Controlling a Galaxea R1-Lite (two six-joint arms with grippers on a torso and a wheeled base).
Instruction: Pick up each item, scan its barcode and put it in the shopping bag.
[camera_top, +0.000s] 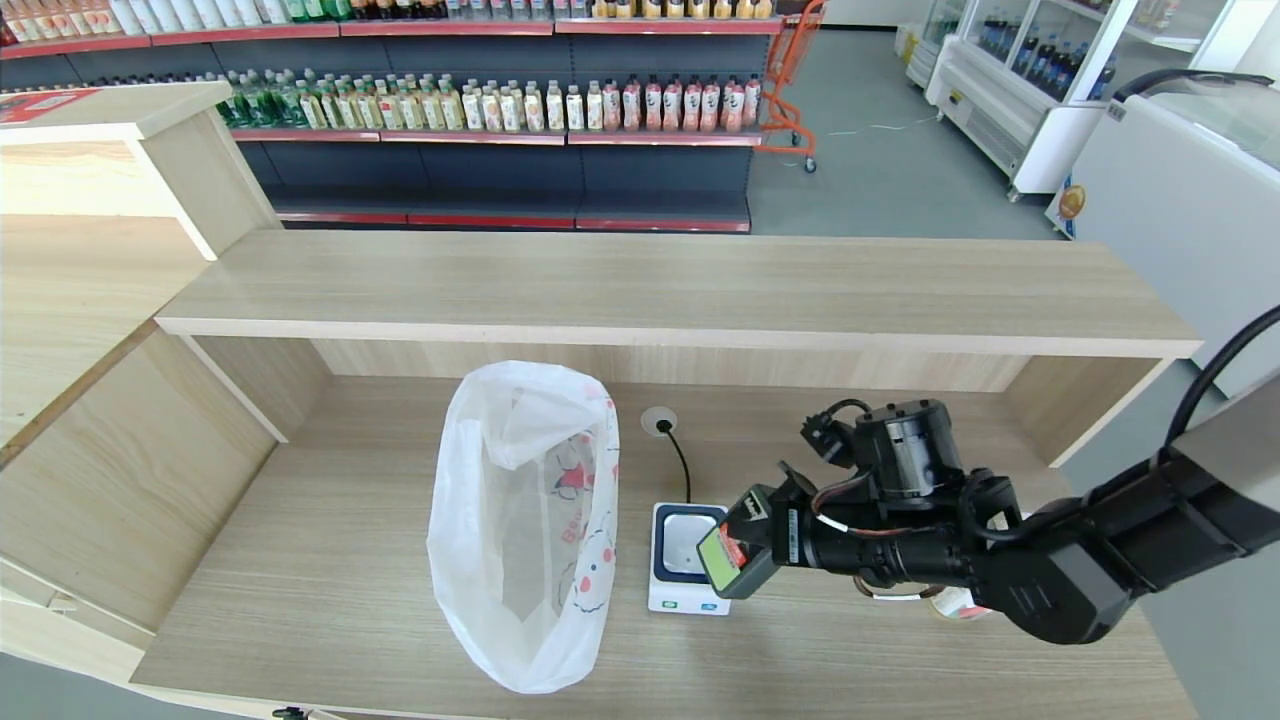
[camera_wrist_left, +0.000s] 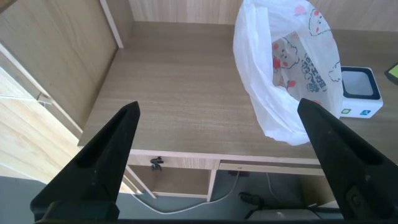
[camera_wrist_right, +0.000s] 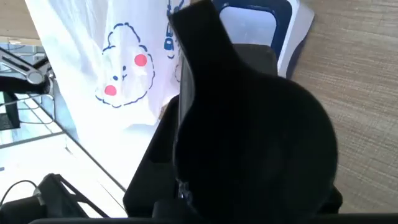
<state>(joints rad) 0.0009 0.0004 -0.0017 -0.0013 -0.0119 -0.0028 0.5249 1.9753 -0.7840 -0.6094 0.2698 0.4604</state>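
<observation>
Above the white scanner (camera_top: 685, 572) on the wooden counter (camera_top: 350, 560), the right gripper (camera_top: 742, 552) is clamped around a small green pack (camera_top: 716, 565), held tilted. The pack looks light and fairly stiff, probably best gripped by its side edges so the barcode stays uncovered. Just beside the scanner stands the thin, floppy shopping bag (camera_top: 520, 540), mouth open. The left gripper (camera_wrist_left: 217, 158) hangs spread wide and empty, back from the counter's near edge.

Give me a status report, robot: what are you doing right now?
Right gripper shut on green item, held at scanner. Left gripper open above counter near edge. Shopping bag stands open beside scanner; way looks clear.
</observation>
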